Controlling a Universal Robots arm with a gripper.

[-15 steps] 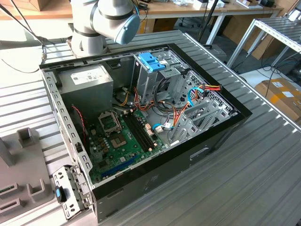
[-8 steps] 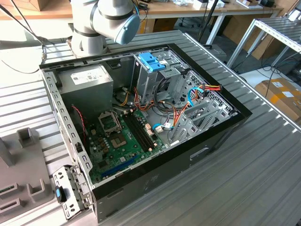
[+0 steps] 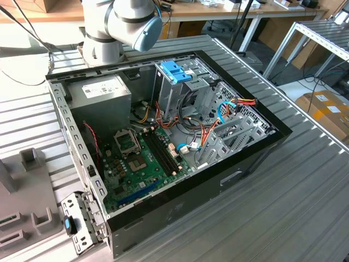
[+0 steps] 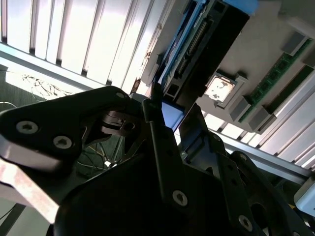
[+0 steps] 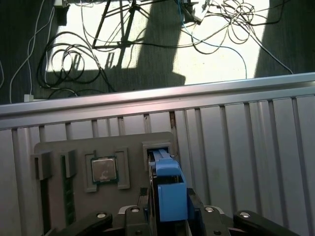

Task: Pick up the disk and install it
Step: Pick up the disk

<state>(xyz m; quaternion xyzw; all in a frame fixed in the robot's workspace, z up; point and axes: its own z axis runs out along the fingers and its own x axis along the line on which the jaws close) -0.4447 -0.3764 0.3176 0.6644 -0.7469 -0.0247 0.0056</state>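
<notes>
Ideally, with the gripper (image 5: 170,201) clamped narrow on the disk (image 5: 165,167), which stands on edge in the grey holder (image 5: 78,147) near the surface (image 5: 246,147) edge, lift straight out without tilting.

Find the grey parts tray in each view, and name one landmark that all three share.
Exterior view: the tray sits at the exterior view's lower left, beside the computer case.
First wrist view: the tray holds the disk and a chip.
Second wrist view: the tray lies behind the disk, chip alongside.
Shared: the ribbed table.
</notes>
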